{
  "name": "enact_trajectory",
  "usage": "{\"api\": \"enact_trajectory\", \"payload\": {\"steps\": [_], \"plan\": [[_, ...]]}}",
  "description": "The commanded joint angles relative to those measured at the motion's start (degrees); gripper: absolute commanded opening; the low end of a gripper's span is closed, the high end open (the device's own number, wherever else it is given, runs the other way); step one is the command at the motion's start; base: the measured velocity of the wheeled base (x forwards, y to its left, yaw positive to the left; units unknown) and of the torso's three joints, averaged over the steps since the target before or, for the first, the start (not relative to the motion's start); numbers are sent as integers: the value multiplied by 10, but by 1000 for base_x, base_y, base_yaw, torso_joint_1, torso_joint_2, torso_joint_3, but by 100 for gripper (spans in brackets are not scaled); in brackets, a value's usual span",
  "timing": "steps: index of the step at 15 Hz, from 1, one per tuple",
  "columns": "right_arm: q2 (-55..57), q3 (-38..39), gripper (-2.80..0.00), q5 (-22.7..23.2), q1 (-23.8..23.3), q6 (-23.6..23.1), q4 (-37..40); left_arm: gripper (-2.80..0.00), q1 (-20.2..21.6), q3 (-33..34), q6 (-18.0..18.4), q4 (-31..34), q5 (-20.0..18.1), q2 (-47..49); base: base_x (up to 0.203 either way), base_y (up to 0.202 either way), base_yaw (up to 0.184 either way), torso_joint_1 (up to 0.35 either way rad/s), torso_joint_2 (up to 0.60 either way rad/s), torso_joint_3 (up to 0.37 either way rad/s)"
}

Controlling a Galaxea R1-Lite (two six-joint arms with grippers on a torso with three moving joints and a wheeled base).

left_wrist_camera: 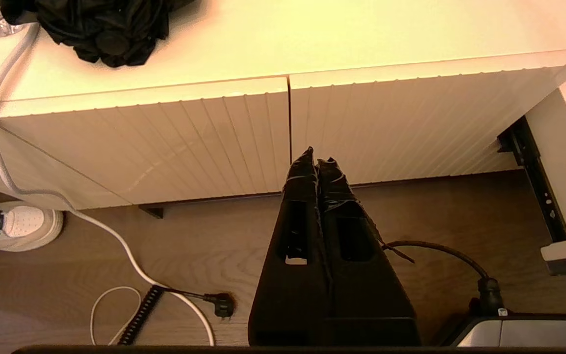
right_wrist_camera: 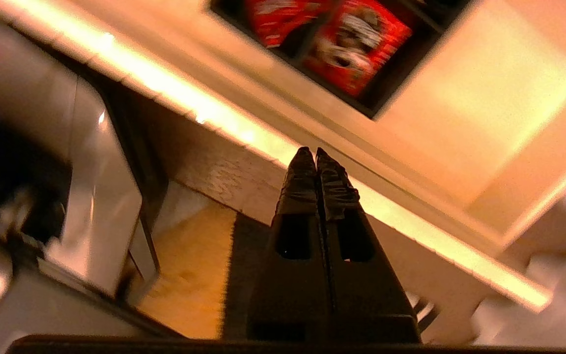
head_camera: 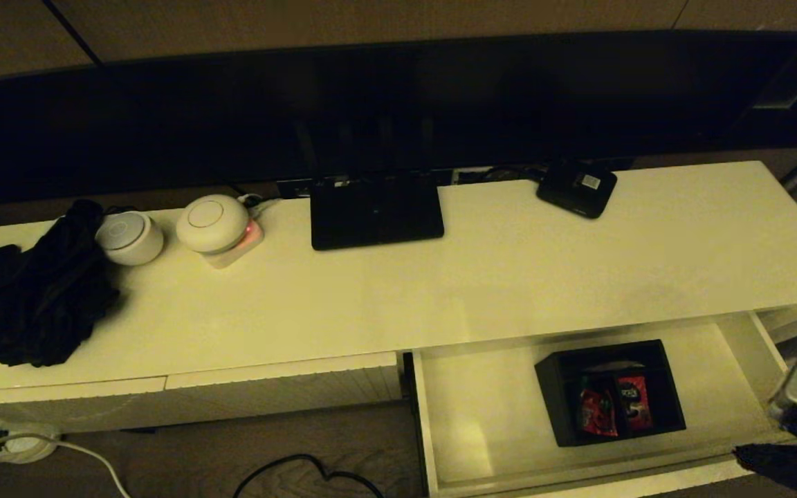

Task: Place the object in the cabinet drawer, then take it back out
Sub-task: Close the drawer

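Observation:
The object (head_camera: 609,391), a black open-top box with red packets inside, sits in the middle of the cabinet drawer (head_camera: 488,408), which is pulled out. My right gripper (head_camera: 744,454) is shut and empty at the drawer's front right corner, outside it. In the right wrist view its tips (right_wrist_camera: 316,153) lie over the drawer's bright front edge (right_wrist_camera: 410,221), apart from the object (right_wrist_camera: 386,83). My left gripper (left_wrist_camera: 316,155) is shut and empty, low in front of the closed ribbed fronts (left_wrist_camera: 165,137).
On the cabinet top stand a flat black router (head_camera: 376,211), a small black device (head_camera: 577,188), two white round devices (head_camera: 213,223) and a black cloth bundle (head_camera: 46,290). Cables (head_camera: 315,470) and a shoe (head_camera: 11,446) lie on the floor.

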Motion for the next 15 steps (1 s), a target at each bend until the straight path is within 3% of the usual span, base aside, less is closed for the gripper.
{"api": "enact_trajectory", "payload": {"steps": [1,4,9,15], "plan": [[-24,23,-280,23,6,-64,3,-280,0,2,0,0,0,0,0,0,0,0,0,0],[1,51,-280,68,8,-139,2,-280,0,2,0,0,0,0,0,0,0,0,0,0],[81,69,-280,137,8,-173,-5,-280,0,2,0,0,0,0,0,0,0,0,0,0],[201,70,-280,147,8,-220,-28,-280,0,2,0,0,0,0,0,0,0,0,0,0]]}}
